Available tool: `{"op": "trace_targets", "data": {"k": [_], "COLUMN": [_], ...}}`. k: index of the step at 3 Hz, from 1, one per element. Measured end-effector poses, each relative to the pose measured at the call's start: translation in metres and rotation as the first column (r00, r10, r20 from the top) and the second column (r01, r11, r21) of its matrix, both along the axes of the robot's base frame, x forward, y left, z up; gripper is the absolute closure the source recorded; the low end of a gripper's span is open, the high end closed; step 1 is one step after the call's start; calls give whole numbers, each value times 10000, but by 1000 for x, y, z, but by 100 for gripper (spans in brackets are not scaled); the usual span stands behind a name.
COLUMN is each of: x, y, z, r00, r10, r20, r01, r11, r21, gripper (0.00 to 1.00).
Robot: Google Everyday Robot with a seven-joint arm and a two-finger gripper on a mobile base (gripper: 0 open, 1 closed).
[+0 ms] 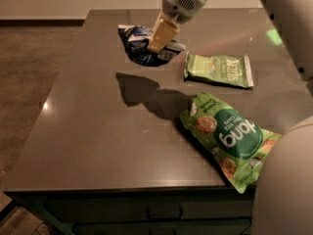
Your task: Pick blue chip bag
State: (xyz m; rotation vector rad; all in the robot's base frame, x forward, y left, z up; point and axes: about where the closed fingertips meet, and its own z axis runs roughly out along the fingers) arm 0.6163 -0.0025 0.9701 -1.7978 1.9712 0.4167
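The blue chip bag [139, 45] is a small crumpled navy foil bag with white and silver markings. It hangs in the air above the dark table [93, 141], and its shadow lies on the tabletop below it. My gripper [160, 39] comes down from the top of the camera view and is shut on the blue chip bag, with a cream-coloured finger [162, 33] across the bag's right side. The other finger is hidden behind the bag.
A flat light-green packet [220, 69] lies right of the lifted bag. A large green "dang" bag [230, 138] lies near the front right edge. My white arm [286, 180] fills the right side of the view. Brown carpet lies left of the table.
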Motion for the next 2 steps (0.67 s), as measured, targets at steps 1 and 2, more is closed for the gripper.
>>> {"op": "trace_targets", "data": {"k": [1,2], "x": [-10,-12], "y": [-1,6], "z": [34,66], "r00": [9978,9916], "r10": [527,837], "r20": [415,989], "r01": [-552,-961], "r11": [9966,9870], "r21": [619,1285], "gripper": [100,100]}}
